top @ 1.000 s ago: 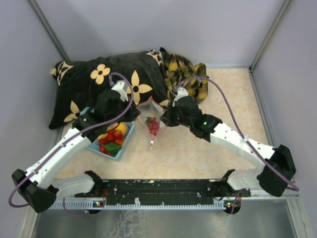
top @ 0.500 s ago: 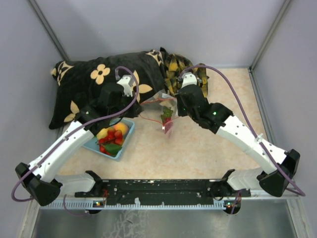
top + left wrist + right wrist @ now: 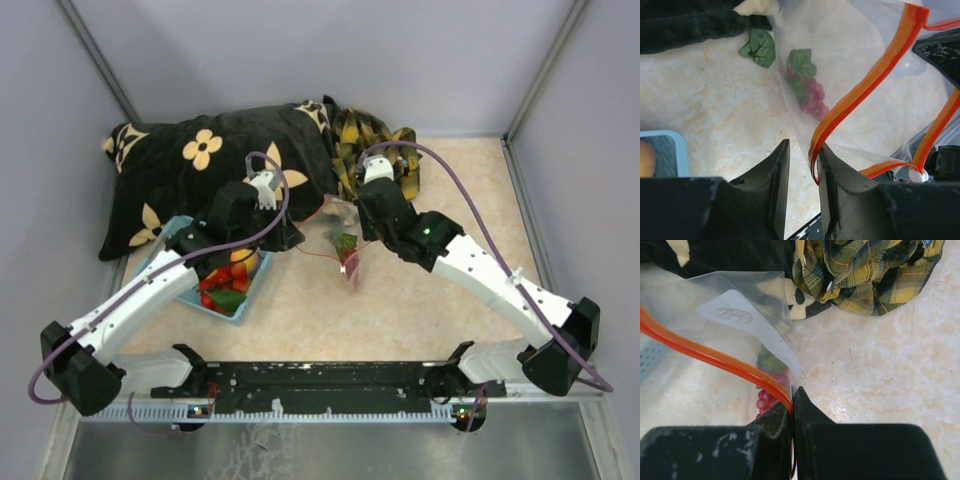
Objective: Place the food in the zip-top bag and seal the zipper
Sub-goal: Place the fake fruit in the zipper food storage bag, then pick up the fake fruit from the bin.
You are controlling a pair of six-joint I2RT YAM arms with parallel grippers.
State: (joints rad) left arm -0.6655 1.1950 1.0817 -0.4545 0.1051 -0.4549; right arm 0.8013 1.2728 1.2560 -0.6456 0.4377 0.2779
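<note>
The clear zip-top bag (image 3: 338, 228) hangs above the table with purple grapes and green leaves (image 3: 348, 262) in its bottom. My right gripper (image 3: 793, 392) is shut on the bag's edge at the orange zipper (image 3: 715, 357). The grapes (image 3: 765, 400) show just behind it. My left gripper (image 3: 803, 150) stands open. The zipper strip (image 3: 875, 75) runs down between its jaws and rests against the right finger (image 3: 835, 170). The bag's mouth gapes, and grapes (image 3: 812, 97) show through the plastic. More food (image 3: 228, 275), red, orange and green, lies in the light-blue basket (image 3: 250, 292).
A black pillow with yellow flowers (image 3: 190, 170) lies at the back left, and a yellow plaid cloth (image 3: 375, 140) is bunched beside it. A green leaf (image 3: 760, 47) shows just left of the bag's edge. Grey walls close in three sides.
The right gripper carried the bag up and to the right. The left arm swung in towards the bag, and its jaws have parted from shut.
</note>
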